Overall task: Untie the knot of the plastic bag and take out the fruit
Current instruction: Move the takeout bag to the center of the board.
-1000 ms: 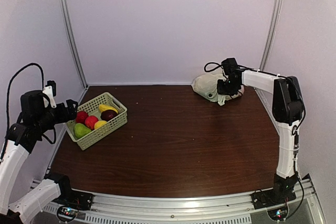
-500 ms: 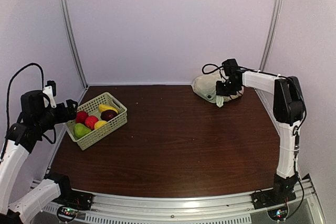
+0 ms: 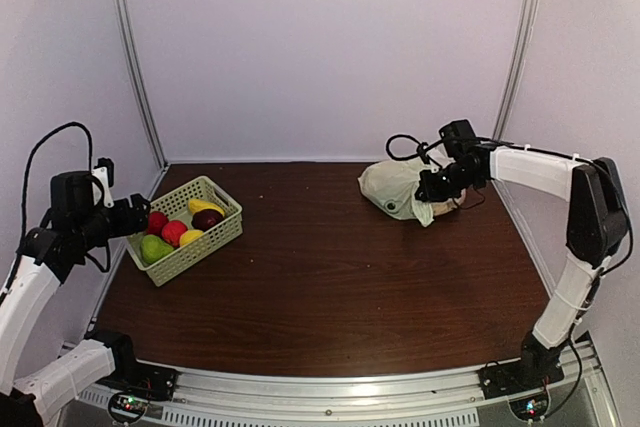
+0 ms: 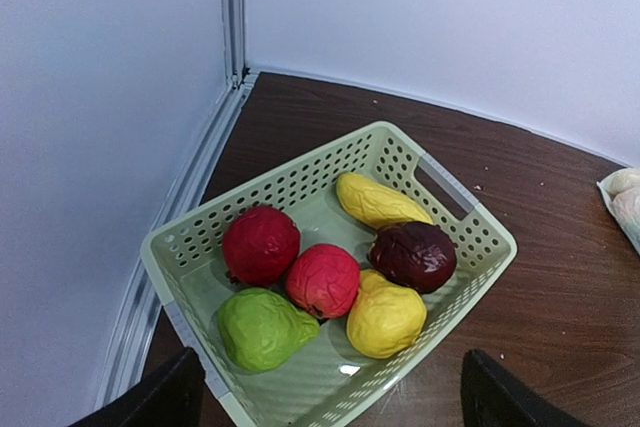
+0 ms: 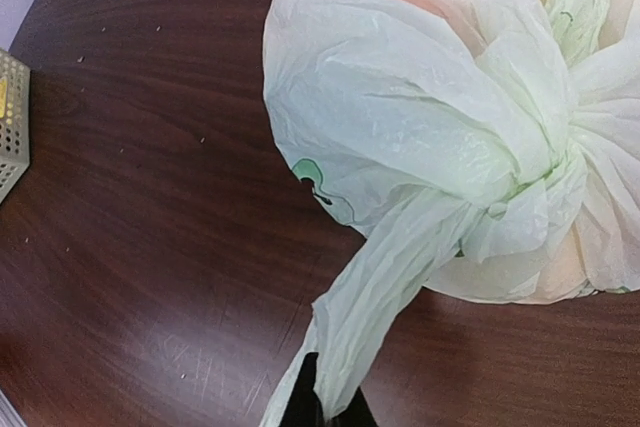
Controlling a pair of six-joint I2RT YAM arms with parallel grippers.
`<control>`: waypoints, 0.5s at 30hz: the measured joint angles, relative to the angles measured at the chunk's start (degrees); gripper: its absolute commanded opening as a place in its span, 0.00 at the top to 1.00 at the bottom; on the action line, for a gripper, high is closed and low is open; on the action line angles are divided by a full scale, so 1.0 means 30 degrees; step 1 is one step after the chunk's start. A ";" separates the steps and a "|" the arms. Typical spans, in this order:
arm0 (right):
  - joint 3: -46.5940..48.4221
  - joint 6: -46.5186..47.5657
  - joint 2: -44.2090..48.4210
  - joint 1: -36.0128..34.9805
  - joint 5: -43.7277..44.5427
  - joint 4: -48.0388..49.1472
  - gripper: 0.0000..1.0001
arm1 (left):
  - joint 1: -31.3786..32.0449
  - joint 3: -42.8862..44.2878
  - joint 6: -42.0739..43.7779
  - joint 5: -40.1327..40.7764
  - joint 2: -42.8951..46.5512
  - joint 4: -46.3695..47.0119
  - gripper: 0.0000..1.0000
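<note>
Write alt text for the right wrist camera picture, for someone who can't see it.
A knotted pale green plastic bag lies on a dark brown table, peach tints showing through. One handle strip runs from the knot down to the right gripper, shut on its end.

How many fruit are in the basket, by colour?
Red fruit: 2
Yellow fruit: 2
Green pear: 1
Dark purple plum: 1
Total in the basket: 6
</note>
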State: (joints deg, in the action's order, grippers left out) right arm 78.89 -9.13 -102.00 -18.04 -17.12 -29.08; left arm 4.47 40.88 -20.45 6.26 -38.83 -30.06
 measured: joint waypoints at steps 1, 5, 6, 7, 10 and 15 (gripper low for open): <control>-0.0605 0.0051 0.0561 -0.0240 -0.0248 -0.0036 1.00 | 0.0102 0.0000 0.0000 -0.0248 -0.0051 0.0007 0.11; -0.2805 0.0109 0.2484 -0.1443 -0.1020 -0.0095 1.00 | 0.0867 0.0000 -0.0299 -0.0852 -0.0138 -0.0015 0.14; -0.3249 0.0102 0.2892 -0.1770 -0.1195 -0.0109 1.00 | 0.1158 0.0000 -0.0510 -0.0969 -0.0153 -0.0029 0.14; -0.3803 0.0058 0.3395 -0.2222 -0.1355 -0.0080 1.00 | 0.1413 0.0000 -0.0714 -0.1027 -0.0153 -0.0029 0.15; -0.5355 -0.0117 0.4889 -0.3803 -0.1916 0.0066 1.00 | 0.2871 0.0000 -0.1639 -0.0882 -0.0109 -0.0058 0.16; -0.7548 -0.0984 0.6987 -0.6637 -0.2761 0.0816 1.00 | 0.6557 0.0000 -0.3315 0.0182 -0.0182 -0.0073 0.18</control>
State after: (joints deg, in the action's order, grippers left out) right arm 56.25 -12.08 -81.03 -37.95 -25.41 -26.63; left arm 24.14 40.88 -30.39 6.81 -39.38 -30.28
